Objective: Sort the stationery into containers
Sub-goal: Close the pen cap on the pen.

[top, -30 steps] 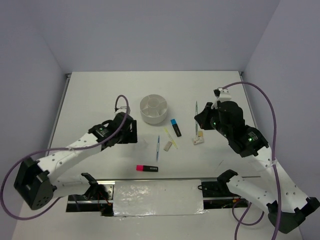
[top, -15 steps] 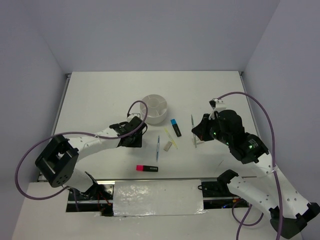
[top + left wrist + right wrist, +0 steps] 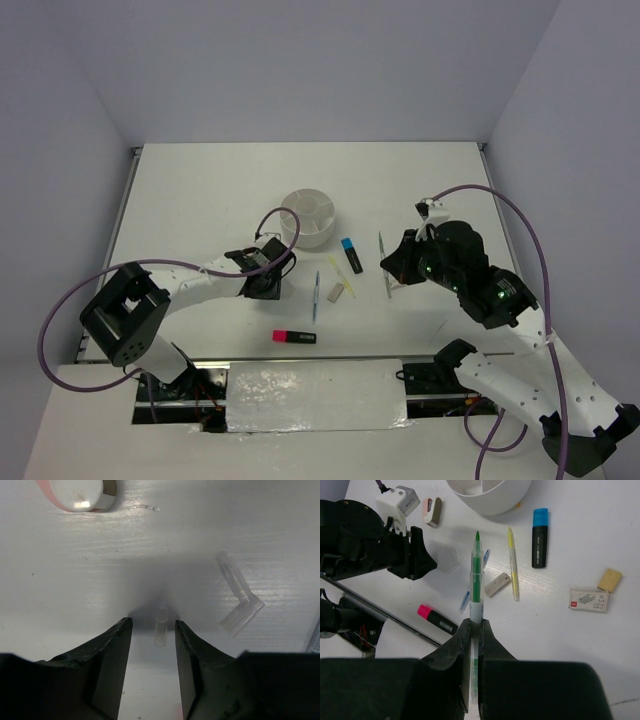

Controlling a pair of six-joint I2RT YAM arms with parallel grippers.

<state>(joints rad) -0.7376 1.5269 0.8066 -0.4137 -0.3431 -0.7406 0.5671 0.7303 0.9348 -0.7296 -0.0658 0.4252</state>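
The round white divided cup (image 3: 308,218) stands mid-table and shows in the right wrist view (image 3: 490,492). My right gripper (image 3: 476,624) is shut on a green pen (image 3: 477,575), held above the table right of the cup (image 3: 384,262). My left gripper (image 3: 151,624) is open and low over the table, below and left of the cup (image 3: 263,284). A tiny clear cap (image 3: 160,631) lies between its tips. On the table lie a blue highlighter (image 3: 350,255), a pink highlighter (image 3: 294,337), a thin blue pen (image 3: 316,294), a yellow stick (image 3: 343,277) and a tan eraser (image 3: 335,291).
A white eraser (image 3: 589,601) and a small tan piece (image 3: 609,579) lie to the right. A pink-and-grey piece (image 3: 432,511) sits beside the cup. A bent clear plastic piece (image 3: 240,597) lies right of the left gripper. The table's metal front edge (image 3: 310,392) runs along the near side.
The left gripper has lowered to the table beside the cup. The right gripper has lowered the green pen and carried it toward the near side.
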